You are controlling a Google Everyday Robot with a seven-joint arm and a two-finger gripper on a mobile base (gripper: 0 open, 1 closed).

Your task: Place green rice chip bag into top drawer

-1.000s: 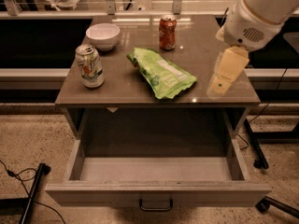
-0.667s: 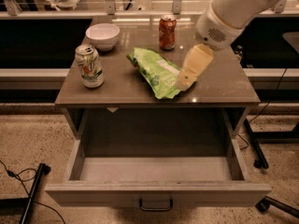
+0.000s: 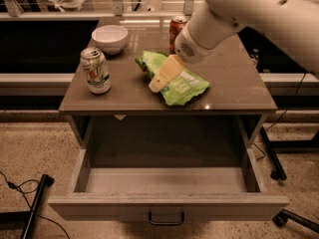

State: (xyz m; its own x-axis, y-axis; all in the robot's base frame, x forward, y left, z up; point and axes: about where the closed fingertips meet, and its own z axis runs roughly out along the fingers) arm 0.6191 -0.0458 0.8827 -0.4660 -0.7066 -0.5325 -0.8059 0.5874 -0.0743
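While the green rice chip bag is lying on the tabletop, its long axis running far-left to near-right, the gripper is being held over the bag's left half, its opening impossible to tell. The top drawer is standing open below the bag.

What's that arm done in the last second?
The end effector swung left from the table's right edge and is now over the bag; it is not gripping it. Bag, green can, red can, bowl and open drawer have not moved.
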